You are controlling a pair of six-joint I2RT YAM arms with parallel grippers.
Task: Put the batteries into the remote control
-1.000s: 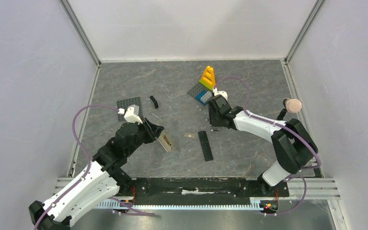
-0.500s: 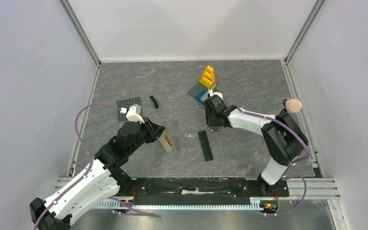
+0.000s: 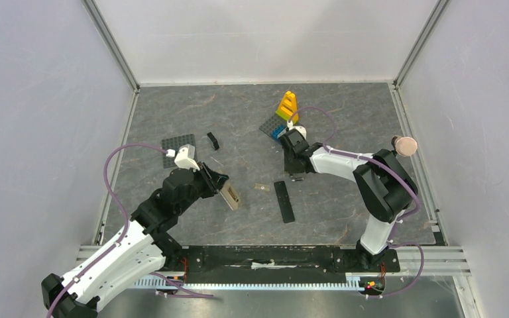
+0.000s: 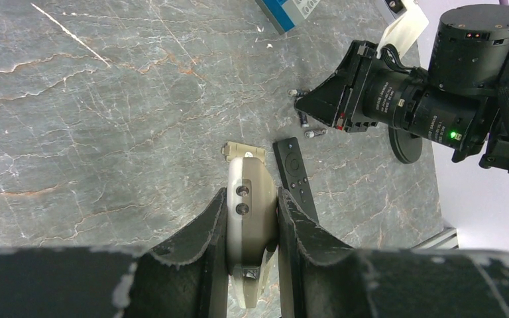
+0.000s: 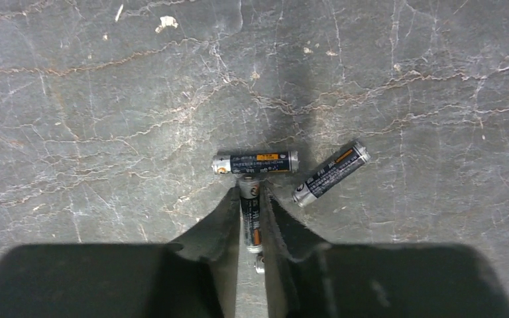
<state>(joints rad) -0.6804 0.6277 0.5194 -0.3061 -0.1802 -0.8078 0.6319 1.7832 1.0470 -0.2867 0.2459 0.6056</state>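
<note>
My left gripper (image 3: 221,188) is shut on the tan-grey remote control (image 3: 230,197) and holds it edge-on above the floor. In the left wrist view the remote (image 4: 252,189) sits squeezed between both fingers, with my left gripper (image 4: 252,222) shut on its sides. My right gripper (image 3: 296,174) points down at the floor and is shut on one battery (image 5: 250,211), held lengthwise between the fingers. Two more batteries lie on the floor just past the fingertips, one crosswise (image 5: 256,161) and one slanted to the right (image 5: 331,173).
A black slim bar with buttons (image 3: 283,201) lies between the arms, with a small tan plate (image 3: 261,187) beside it. A grey studded plate (image 3: 179,146) and a black brick piece (image 3: 213,140) lie far left. Stacked coloured bricks (image 3: 286,108) stand behind the right gripper.
My right gripper has shifted a little to the left and away, and its elbow has swung in. The left arm and the remote have barely moved.
</note>
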